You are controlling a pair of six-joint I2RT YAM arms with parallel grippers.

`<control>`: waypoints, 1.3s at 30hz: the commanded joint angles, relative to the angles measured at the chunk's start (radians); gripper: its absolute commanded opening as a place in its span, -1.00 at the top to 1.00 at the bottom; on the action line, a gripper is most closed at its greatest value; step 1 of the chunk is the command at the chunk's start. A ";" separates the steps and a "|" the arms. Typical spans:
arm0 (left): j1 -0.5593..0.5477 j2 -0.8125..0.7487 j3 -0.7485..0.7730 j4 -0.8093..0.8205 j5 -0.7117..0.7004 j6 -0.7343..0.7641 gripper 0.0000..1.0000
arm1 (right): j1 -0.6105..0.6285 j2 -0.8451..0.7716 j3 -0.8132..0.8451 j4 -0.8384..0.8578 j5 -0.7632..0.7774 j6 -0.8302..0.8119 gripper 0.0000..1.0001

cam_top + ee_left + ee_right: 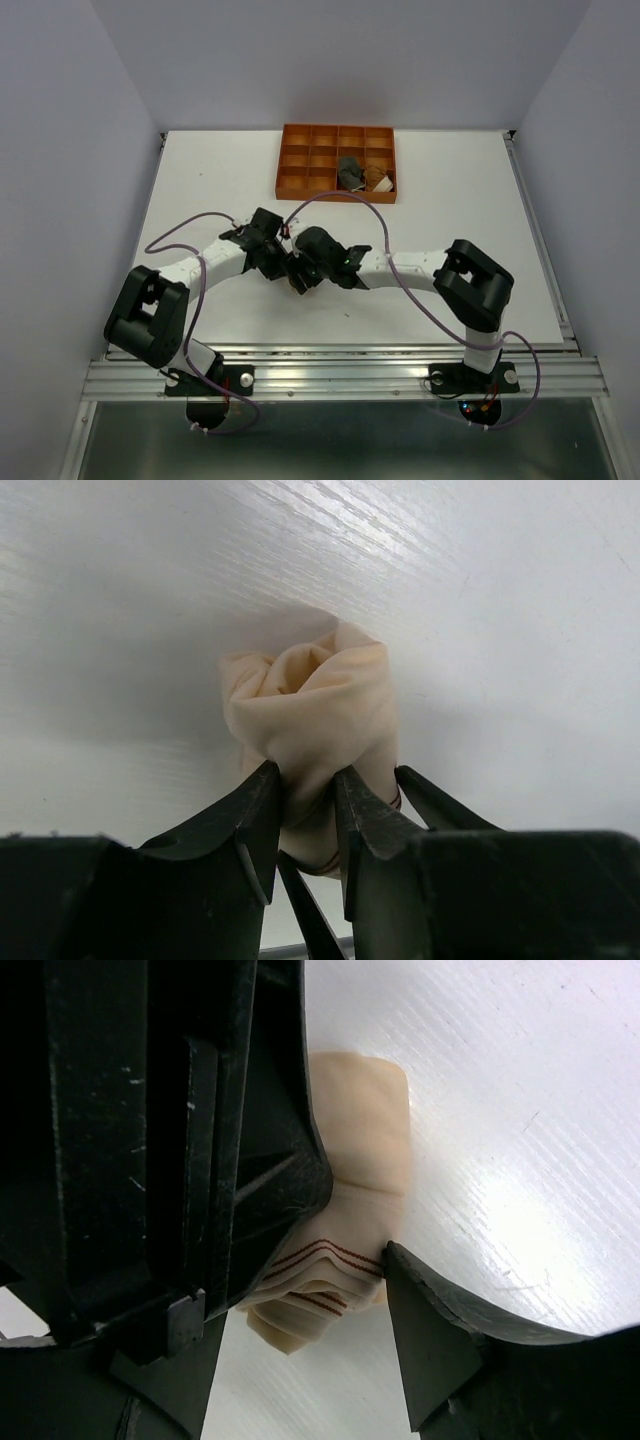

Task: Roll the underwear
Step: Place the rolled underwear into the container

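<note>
Ok, peach pair (320,695) is on the table (500,600), centre, bunched into a loose roll. My left gripper (306,772) pinches narrow on one end so it can't unwind. My right gripper (355,1225), set wider, is closing around the striped band end to keep layers tight. The dark pair (350,172) & brown pair (377,178) sit in the tray (300,160) at the back, prob. done.

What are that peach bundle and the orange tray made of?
The bundle looks like soft, matte peach fabric, probably a cotton knit: it creases and bunches. The tray looks rigid, likely plastic: thin straight dividers and a dull orange-brown finish.
</note>
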 commanded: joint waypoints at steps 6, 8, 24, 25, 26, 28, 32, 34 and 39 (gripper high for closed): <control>-0.036 -0.037 -0.039 -0.088 0.027 -0.004 0.28 | 0.028 0.111 0.046 -0.073 0.113 0.040 -0.32; -0.039 -0.042 -0.040 -0.083 0.033 -0.002 0.28 | 0.028 0.124 0.047 -0.079 0.106 0.045 -0.18; -0.022 -0.111 0.116 -0.193 -0.104 0.013 -0.10 | 0.037 0.044 -0.044 -0.053 0.223 0.043 0.99; -0.015 -0.121 0.134 -0.201 -0.122 0.018 -0.12 | 0.037 0.033 -0.052 -0.038 0.211 0.037 0.99; -0.003 -0.126 0.150 -0.213 -0.127 0.027 -0.15 | 0.037 0.021 -0.055 -0.032 0.211 0.037 0.99; 0.048 -0.143 0.199 -0.215 -0.125 0.062 -0.15 | 0.037 -0.031 -0.072 -0.001 0.197 0.030 0.99; 0.139 -0.164 0.280 -0.229 -0.157 0.116 -0.21 | -0.017 -0.125 -0.084 0.034 0.169 -0.007 0.99; 0.178 -0.157 0.335 -0.229 -0.173 0.145 -0.22 | -0.056 -0.174 -0.083 0.093 0.154 -0.039 0.99; 0.252 -0.066 0.500 -0.183 -0.112 0.251 -0.22 | -0.170 -0.228 -0.045 0.160 0.088 -0.105 0.99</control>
